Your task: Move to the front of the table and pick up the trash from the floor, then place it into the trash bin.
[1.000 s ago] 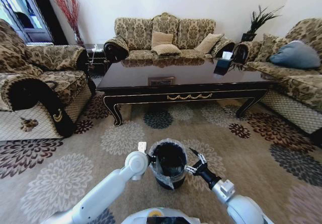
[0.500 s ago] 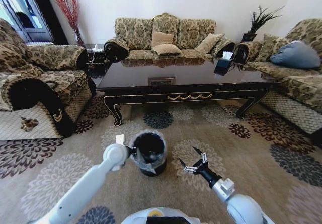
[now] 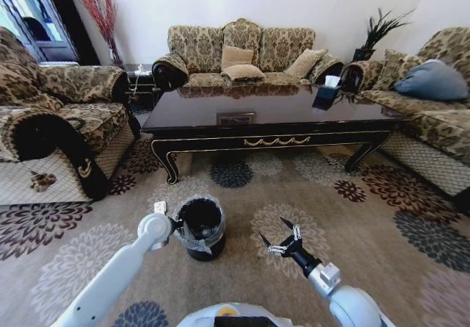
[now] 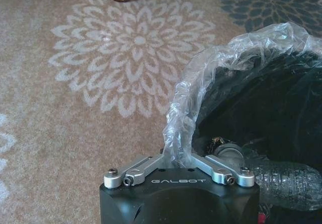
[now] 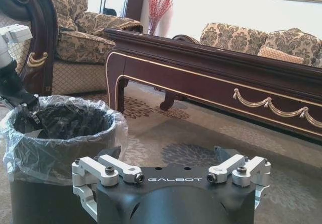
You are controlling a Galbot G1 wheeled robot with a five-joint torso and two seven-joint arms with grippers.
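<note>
One trash bin [image 3: 200, 228] and one clear bottle [image 4: 287, 182] inside it; two grippers, left [image 3: 176, 226] and right [image 3: 277, 240]; one table [image 3: 268, 121]; three sofas; one black tissue box [image 3: 324, 94].

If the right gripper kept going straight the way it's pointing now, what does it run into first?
Probably nothing soon. The right gripper, fingers open, points across bare carpet toward the table. The trash bin stands off to its left, held at the rim by the left gripper. The table's front edge looks first, though depth is unclear.
</note>
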